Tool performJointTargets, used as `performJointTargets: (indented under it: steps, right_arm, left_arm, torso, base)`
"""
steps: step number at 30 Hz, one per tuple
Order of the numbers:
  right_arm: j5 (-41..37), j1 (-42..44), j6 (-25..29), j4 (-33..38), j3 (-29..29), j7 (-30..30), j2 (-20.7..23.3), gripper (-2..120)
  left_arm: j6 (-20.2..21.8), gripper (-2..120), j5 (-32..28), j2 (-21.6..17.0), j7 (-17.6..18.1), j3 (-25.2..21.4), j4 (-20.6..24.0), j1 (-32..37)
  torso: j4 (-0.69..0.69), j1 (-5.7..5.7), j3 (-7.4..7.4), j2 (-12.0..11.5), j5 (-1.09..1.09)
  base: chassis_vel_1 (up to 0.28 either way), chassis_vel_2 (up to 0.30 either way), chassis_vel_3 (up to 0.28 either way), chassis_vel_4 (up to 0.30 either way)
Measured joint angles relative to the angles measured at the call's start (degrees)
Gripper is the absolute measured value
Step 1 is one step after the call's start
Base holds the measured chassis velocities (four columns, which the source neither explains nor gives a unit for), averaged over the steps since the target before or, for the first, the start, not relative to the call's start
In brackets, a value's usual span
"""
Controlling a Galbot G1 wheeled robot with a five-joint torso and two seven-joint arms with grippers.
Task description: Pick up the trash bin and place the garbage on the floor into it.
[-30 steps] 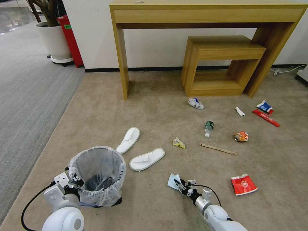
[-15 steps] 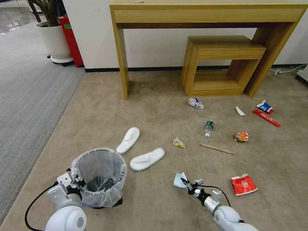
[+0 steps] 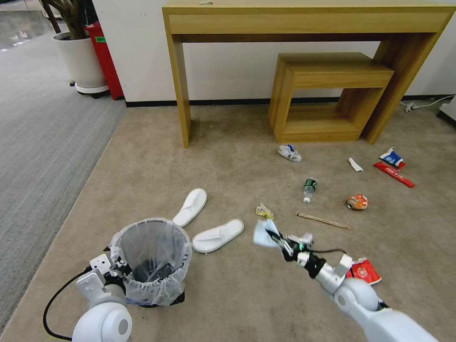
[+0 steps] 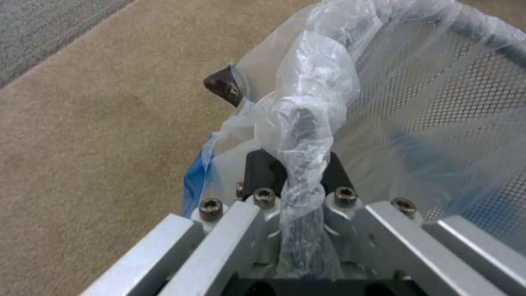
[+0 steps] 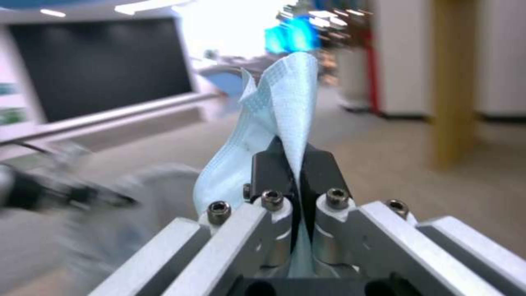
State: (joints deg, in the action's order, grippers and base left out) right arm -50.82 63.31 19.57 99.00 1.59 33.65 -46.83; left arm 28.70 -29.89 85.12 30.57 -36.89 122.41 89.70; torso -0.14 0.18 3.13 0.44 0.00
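Observation:
The trash bin (image 3: pixel 151 256), black with a crinkled whitish bag, stands on the beige floor (image 3: pixel 228 304) at near left. My left gripper (image 3: pixel 115 267) is shut on its rim; the left wrist view shows the bag-wrapped rim (image 4: pixel 307 102) pinched in the gripper (image 4: pixel 293 164). My right gripper (image 3: pixel 280 241) hangs above the carpet, shut on a blue face mask (image 3: pixel 262 233), whose folded fabric (image 5: pixel 279 102) sticks out of the gripper (image 5: pixel 293 160). Other garbage lies about: two white slippers (image 3: pixel 217 235), a bottle (image 3: pixel 309 188), a wooden stick (image 3: pixel 324 221), and a red snack bag (image 3: pixel 363 273) partly behind my right arm.
A tall wooden desk (image 3: pixel 304 19) and a low wooden table (image 3: pixel 327 95) stand against the far wall. Wrappers (image 3: pixel 357 202) and a red bar wrapper (image 3: pixel 394 174) lie at right. Grey ribbed carpet (image 3: pixel 42 142) and a white planter (image 3: pixel 80 61) are at left.
My right gripper has risen from the carpet with the mask and swung forward. The bin and left gripper have shifted slightly right.

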Motion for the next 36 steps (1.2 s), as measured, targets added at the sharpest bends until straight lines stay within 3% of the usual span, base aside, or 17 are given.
performJointTargets:
  steps: [6, 9, 17, 36]
  right_arm:
    - [-1.9, -7.3, -0.6, 6.0, -9.2, 0.1, 3.2, 0]
    - [-2.4, -14.5, -1.2, 5.8, -17.9, -1.7, 4.2, 0]
    - [-2.9, -28.6, -1.7, 0.3, -31.4, -5.3, 0.5, 0]
    - [-3.5, -36.4, -2.5, -4.4, -42.4, -8.5, -5.4, 0]
  left_arm:
    - [0.1, 2, 0.5, 0.2, -0.2, 0.1, 0.9, 0.7]
    - [0.1, 2, 1.0, 0.4, -0.4, 0.2, 1.9, 1.4]
    - [0.1, 2, 2.5, 1.1, -1.2, 0.9, 5.2, 3.8]
    - [0.6, 2, 5.8, 2.2, -2.8, 2.5, 13.7, 11.7]
  torso:
    - [0.0, 0.0, 0.0, 0.0, -0.01]
    - [-0.01, 0.0, 0.0, 0.0, 0.0]
    - [0.0, 0.0, 0.0, 0.0, 0.0]
    - [-0.01, 0.0, 0.0, 0.0, 0.0]
  base:
    - [0.0, 0.0, 0.0, 0.0]
    - [0.0, 0.0, 0.0, 0.0]
    - [0.0, 0.0, 0.0, 0.0]
    - [0.0, 0.0, 0.0, 0.0]
